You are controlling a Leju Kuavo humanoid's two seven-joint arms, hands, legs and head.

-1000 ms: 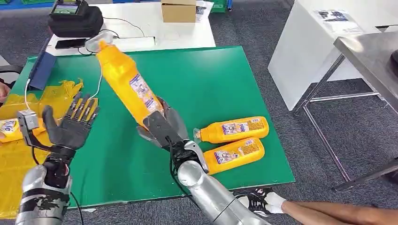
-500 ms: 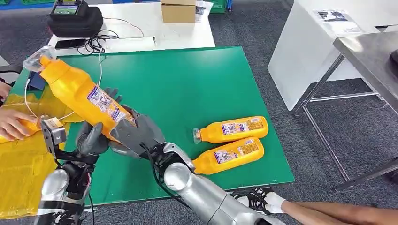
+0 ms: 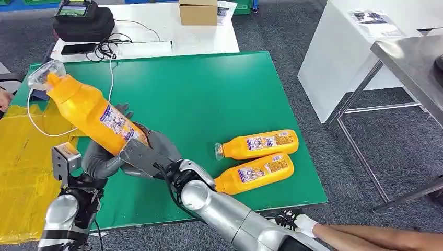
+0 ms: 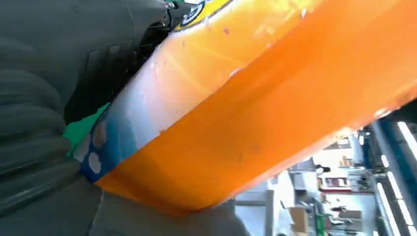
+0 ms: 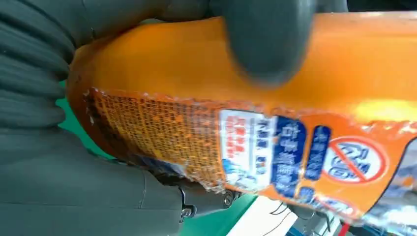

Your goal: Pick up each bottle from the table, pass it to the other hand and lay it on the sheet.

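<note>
**Labels: little legible**

Held bottle (image 5: 275, 123): label w/ a red crossed-circle sign beside blue blocks of white characters, too blurred to read. Two bottles on tabletop (image 3: 259, 142) (image 3: 257, 173): blue-white labels, print too small. Box (image 3: 198, 11): no readable text.

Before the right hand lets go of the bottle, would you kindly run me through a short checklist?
1. Left hand wrapped around the held bottle: ok.
2. Left grip firm enough to carry it alone: cannot tell.
3. Right hand already released: not ok, it holds the base.
4. Yellow sheet has bare room for the bottle: ok.
5. Two bottles lying on the green mat, awaiting pickup: ok.
</note>
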